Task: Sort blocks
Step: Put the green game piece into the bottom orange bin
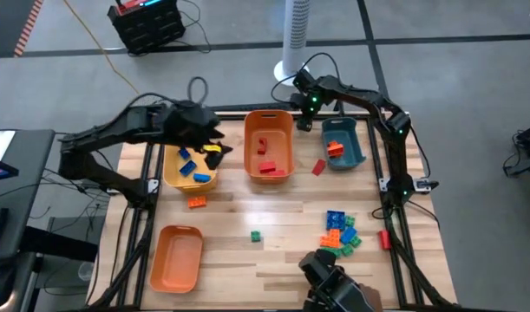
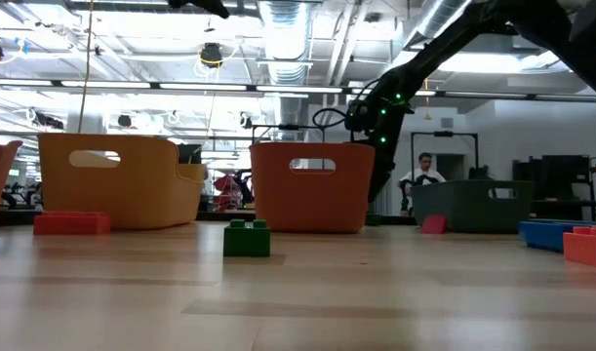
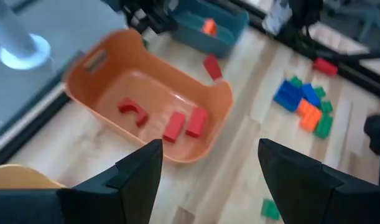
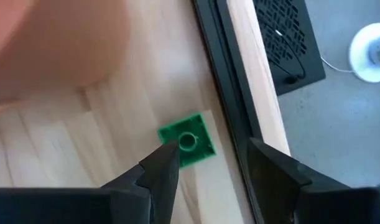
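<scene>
My right gripper (image 4: 208, 162) is open, pointing down at the table's far edge between the orange bin (image 1: 269, 143) and the teal bin (image 1: 343, 143); it also shows in the high view (image 1: 304, 121). A small green block (image 4: 188, 140) lies flat on the table just ahead of its fingertips. My left gripper (image 3: 208, 168) is open and empty above the yellow bin (image 1: 191, 166), which holds blue blocks. The orange bin holds red blocks (image 3: 185, 123). The teal bin holds an orange block (image 1: 335, 149). A pile of blue, orange and green blocks (image 1: 341, 232) lies near the right. My right gripper has one fingertip (image 4: 165, 155) at the green block's near corner (image 4: 172, 144); I cannot tell whether it touches. The block lies flat on the table, studs down.
Loose blocks lie on the table: orange (image 1: 197, 202), green (image 1: 256, 235), red (image 1: 318, 166) and red (image 1: 384, 238). A second orange bin (image 1: 178, 257) stands near left. A dark frame rail (image 4: 227, 93) runs along the far edge. A person (image 2: 424, 175) stands far behind.
</scene>
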Robot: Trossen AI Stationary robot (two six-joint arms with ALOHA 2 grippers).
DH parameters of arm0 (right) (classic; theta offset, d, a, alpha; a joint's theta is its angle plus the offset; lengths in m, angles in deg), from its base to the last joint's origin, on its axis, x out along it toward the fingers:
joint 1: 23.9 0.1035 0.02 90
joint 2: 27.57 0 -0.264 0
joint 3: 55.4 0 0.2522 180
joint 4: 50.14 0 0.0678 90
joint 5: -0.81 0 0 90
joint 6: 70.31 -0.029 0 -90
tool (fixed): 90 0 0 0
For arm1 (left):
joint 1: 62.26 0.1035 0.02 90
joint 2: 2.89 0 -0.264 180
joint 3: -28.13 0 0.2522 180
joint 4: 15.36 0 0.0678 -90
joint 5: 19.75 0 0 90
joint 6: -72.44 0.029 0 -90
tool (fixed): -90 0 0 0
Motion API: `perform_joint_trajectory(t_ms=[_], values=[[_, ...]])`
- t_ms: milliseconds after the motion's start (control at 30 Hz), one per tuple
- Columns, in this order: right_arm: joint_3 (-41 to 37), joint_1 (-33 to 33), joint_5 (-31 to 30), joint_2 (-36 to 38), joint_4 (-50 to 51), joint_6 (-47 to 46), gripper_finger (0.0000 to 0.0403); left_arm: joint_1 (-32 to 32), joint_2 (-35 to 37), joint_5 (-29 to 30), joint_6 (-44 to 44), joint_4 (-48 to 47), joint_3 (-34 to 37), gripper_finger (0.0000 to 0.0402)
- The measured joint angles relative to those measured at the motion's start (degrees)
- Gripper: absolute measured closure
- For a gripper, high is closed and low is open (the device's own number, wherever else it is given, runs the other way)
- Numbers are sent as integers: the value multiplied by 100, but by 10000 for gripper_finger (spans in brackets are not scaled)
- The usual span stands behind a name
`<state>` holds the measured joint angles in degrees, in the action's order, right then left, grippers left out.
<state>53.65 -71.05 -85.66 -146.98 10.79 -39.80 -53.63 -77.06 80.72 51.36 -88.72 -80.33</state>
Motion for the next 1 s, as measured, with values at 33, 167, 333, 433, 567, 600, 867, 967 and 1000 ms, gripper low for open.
perform_joint_trajectory(t_ms=[33, 167, 333, 433, 567, 600, 867, 967, 1000], values=[[0, -18, 55, 0, -2, 4, 202, 1, 76, 78, 0, -4, -1, 143], [-4, 12, 145, -111, 13, -3, 202, 1, 292, 253, -1, -2, -2, 143], [-9, -12, 131, -242, -126, -46, 202, -13, 360, 269, -27, -11, -2, 143], [-22, -29, 119, -310, 4, -134, 203, -45, 358, 260, -57, -20, -2, 143], [-101, -11, 112, -385, 180, -140, 216, -75, 358, 237, -57, -17, -2, 143], [-130, 20, 110, -405, 230, -153, 221, -75, 358, 237, -55, -20, -2, 143], [-146, 266, 676, -396, 1141, -580, 257, -75, 373, 239, 112, -62, -2, 143], [-160, 410, 675, -380, 1291, -645, 260, -75, 373, 239, 195, -63, -2, 143], [-162, 440, 674, -341, 1286, -656, 260, -75, 380, 239, 229, -63, -2, 143]])
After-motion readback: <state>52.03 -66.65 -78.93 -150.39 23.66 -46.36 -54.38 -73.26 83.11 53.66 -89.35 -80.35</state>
